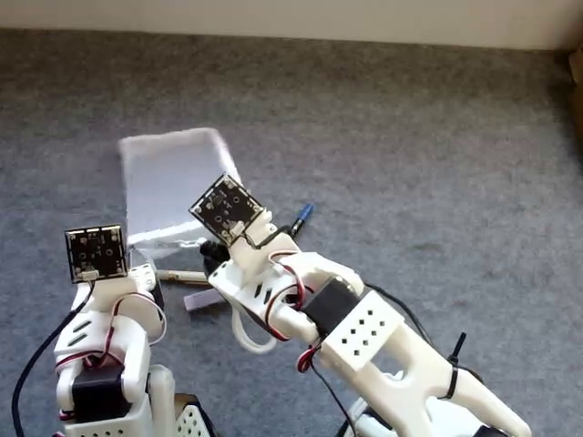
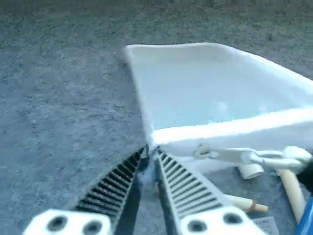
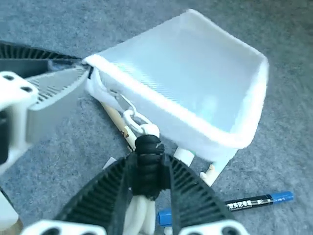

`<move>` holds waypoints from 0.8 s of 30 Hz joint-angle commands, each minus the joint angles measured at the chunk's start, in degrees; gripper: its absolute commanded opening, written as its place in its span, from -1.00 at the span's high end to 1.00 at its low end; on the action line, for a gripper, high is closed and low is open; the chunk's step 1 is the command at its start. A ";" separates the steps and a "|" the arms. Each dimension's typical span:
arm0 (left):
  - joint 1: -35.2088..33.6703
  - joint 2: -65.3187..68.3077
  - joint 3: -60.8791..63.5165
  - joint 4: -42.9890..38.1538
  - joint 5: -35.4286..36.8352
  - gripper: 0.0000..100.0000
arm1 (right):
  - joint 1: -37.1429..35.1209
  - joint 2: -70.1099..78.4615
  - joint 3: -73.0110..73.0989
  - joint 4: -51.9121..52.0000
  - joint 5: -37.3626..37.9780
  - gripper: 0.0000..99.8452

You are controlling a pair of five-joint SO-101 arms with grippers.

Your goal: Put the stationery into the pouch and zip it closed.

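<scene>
The white mesh pouch (image 1: 171,187) (image 2: 210,98) (image 3: 186,83) is held with its near edge up off the grey carpet. My left gripper (image 2: 150,154) is shut on the pouch's near corner, and it also appears in the right wrist view (image 3: 73,73). My right gripper (image 3: 149,161) is shut on the black cord knot tied to the metal ring (image 3: 133,118) of the zipper pull (image 2: 244,156). A blue marker (image 3: 234,202) (image 1: 301,217) lies on the carpet beside the pouch. Wooden pencils (image 2: 244,203) and a white tube (image 2: 252,171) lie outside, by the pouch's zipper edge.
A small pale label (image 1: 201,301) lies on the carpet between the two arms. Open grey carpet (image 1: 437,164) stretches to the right and behind the pouch. A light wall edge (image 1: 291,18) runs along the far side.
</scene>
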 commanded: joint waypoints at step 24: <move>-3.03 -0.31 -0.13 -1.76 -0.44 0.99 | 8.04 -18.07 2.33 8.40 -0.09 0.99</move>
